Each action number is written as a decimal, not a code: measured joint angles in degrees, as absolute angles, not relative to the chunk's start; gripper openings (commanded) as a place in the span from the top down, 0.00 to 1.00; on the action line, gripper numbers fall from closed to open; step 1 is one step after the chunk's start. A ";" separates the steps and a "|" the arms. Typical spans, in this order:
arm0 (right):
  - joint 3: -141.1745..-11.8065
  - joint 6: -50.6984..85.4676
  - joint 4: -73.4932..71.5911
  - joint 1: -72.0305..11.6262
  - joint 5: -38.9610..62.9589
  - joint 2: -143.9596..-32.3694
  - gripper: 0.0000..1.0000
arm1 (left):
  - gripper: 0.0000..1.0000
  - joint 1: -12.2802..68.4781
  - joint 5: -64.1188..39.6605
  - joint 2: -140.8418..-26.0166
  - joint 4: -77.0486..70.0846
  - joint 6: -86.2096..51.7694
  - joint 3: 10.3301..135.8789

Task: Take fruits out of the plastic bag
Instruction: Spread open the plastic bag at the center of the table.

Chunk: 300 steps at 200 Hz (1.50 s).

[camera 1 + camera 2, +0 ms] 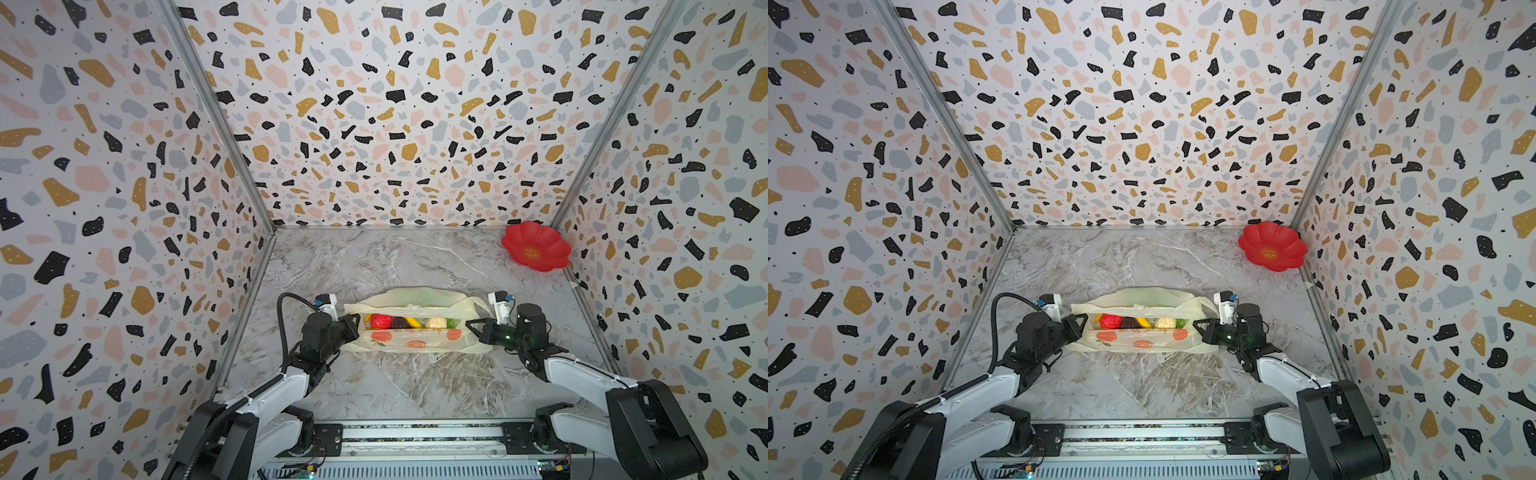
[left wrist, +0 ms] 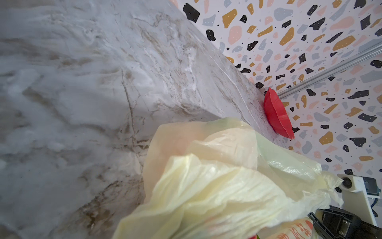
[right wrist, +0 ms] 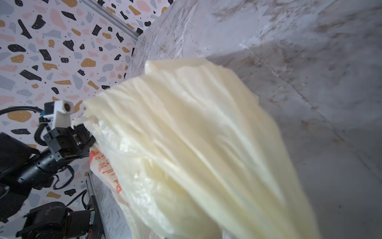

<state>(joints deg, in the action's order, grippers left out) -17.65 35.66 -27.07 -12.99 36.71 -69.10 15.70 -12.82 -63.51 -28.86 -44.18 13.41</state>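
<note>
The plastic bag (image 1: 415,344) (image 1: 1142,344) lies across the middle of the marble table, stretched between my two grippers with its mouth open upward. Inside show the fruits: a bumpy red one (image 1: 381,321), a dark brown one (image 1: 400,322), a yellow banana (image 1: 413,321), a cream knobbly one (image 1: 435,322) and a green one (image 1: 451,322). My left gripper (image 1: 353,324) is shut on the bag's left end. My right gripper (image 1: 471,326) is shut on its right end. In both wrist views crumpled bag film (image 2: 206,186) (image 3: 196,144) hides my own jaws.
A red flower-shaped dish (image 1: 536,247) (image 1: 1273,247) (image 2: 277,115) leans in the back right corner. Terrazzo-patterned walls close in the table on the left, back and right. A metal rail (image 1: 415,436) runs along the front edge under both arm bases.
</note>
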 measured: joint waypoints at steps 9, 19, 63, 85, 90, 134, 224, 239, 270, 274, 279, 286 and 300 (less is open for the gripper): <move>-17.65 36.53 -28.32 -12.45 37.45 -70.46 1.00 | 1.00 15.55 -13.21 -64.64 -29.04 -44.27 13.43; -17.67 37.15 -29.10 -12.36 37.82 -71.75 1.00 | 0.95 15.57 -13.19 -65.45 -28.40 -44.12 13.56; -21.76 35.11 -25.47 -18.15 33.78 -71.90 1.00 | 0.48 24.97 -4.49 -64.10 -15.57 -37.34 21.34; -24.08 34.35 -24.56 -18.63 32.47 -71.53 1.00 | 0.32 26.02 -0.40 -61.89 -11.46 -36.64 22.41; -24.40 34.22 -24.45 -18.63 32.23 -71.55 1.00 | 0.30 26.11 0.51 -61.73 -10.41 -36.60 22.46; -24.73 33.76 -23.75 -19.88 30.20 -71.57 1.00 | 0.24 27.24 2.87 -63.00 -3.46 -37.65 22.55; -20.45 34.13 -19.51 -23.27 21.32 -68.66 1.00 | 0.57 29.65 -0.75 -53.12 -3.38 -44.14 13.76; -20.16 34.44 -18.92 -23.27 21.32 -69.21 0.89 | 0.67 29.69 -1.58 -52.93 -4.19 -44.71 12.47; -21.10 32.80 -13.65 -25.10 19.44 -66.35 0.41 | 0.80 30.44 -3.16 -52.99 -6.42 -44.36 12.34; -21.63 32.05 -12.25 -26.00 18.50 -65.39 0.37 | 0.81 30.63 -3.16 -52.99 -6.57 -44.27 12.34; -22.44 31.40 -10.63 -27.09 17.52 -64.27 0.33 | 0.83 30.92 -3.18 -52.97 -6.74 -44.14 12.34; -23.62 30.61 -8.69 -28.91 15.81 -62.70 0.28 | 0.84 31.33 -3.14 -52.93 -6.90 -43.77 12.34; -26.57 29.41 -4.89 -32.56 11.86 -59.96 0.21 | 0.85 32.29 -2.79 -52.49 -6.94 -43.05 12.36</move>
